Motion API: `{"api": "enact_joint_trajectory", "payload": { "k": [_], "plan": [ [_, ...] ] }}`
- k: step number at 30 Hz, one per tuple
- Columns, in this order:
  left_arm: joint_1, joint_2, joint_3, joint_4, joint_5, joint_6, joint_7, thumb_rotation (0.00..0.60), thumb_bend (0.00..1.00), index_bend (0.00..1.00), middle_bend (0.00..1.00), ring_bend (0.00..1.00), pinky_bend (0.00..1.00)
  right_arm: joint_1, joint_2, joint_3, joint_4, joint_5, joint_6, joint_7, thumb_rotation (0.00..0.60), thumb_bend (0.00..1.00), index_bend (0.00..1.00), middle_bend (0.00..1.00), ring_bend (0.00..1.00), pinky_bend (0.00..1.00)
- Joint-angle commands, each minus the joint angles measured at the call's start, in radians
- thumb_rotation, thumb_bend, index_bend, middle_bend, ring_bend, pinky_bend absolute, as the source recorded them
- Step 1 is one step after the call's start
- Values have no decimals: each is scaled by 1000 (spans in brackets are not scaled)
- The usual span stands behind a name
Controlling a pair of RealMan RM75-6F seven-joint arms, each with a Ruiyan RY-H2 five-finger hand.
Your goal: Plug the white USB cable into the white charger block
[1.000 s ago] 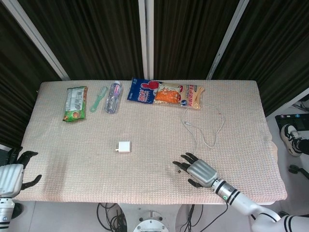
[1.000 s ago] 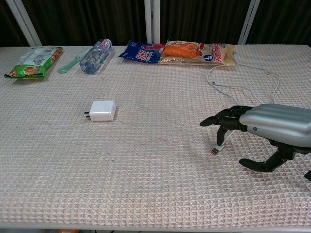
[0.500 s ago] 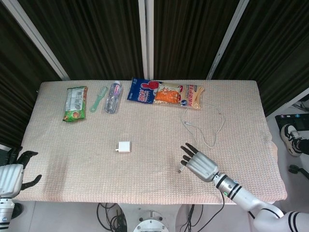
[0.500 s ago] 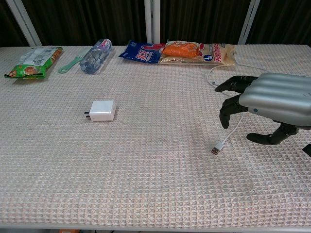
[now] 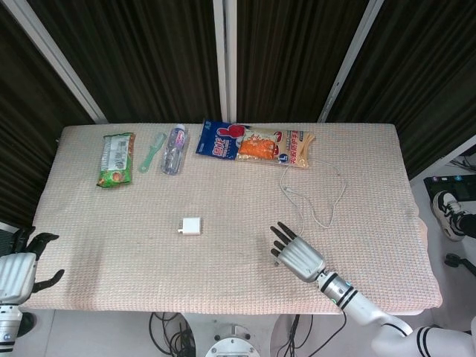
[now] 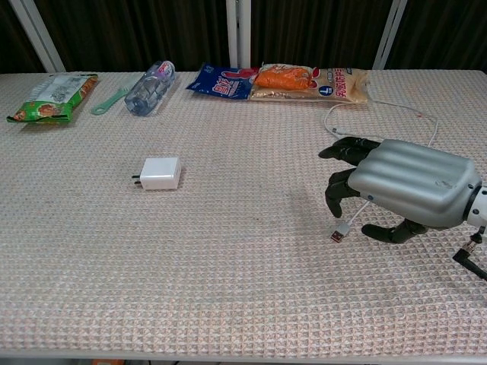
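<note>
Beige woven table (image 6: 228,289), right hand (image 6: 396,186) empty, fingers spread over white USB cable (image 6: 344,226) (charger block (image 6: 160,173) well apart).

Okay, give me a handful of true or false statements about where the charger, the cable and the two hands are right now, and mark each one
1. The white USB cable is already plugged into the white charger block. False: the two lie apart on the table, the plug end bare.
2. The right hand is over the cable's plug end, fingers apart. True.
3. The left hand grips the charger block. False: it is off the table's left edge, holding nothing.
4. The charger block's prongs point to the left in the chest view. True.
5. The clear bottle stands upright. False: it lies on its side near the green comb.
</note>
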Motion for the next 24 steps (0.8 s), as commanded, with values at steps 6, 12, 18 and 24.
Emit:
{"api": "enact_joint_trajectory", "payload": {
  "k": [6,12,18,24],
  "plan": [
    [1,0,0,5,2,0,-7,600,178,253,203,42,0,-6,-32,-8,30,11,0,12,600,258,456,348,36,0],
    [0,-2,0,9,1,-3,-12,600,177,253,202,42,0,-7,-34,-6,24,24,0,3,600,266,458,348,37,0],
    [-1,-3,0,13,1,-7,-17,600,178,253,202,42,0,-8,-38,-2,22,38,1,-5,600,274,462,348,47,0],
    [-1,-1,1,14,-2,-11,-19,600,178,253,197,42,0,-4,-44,6,16,58,-9,-14,600,296,474,348,48,0]
  ]
}}
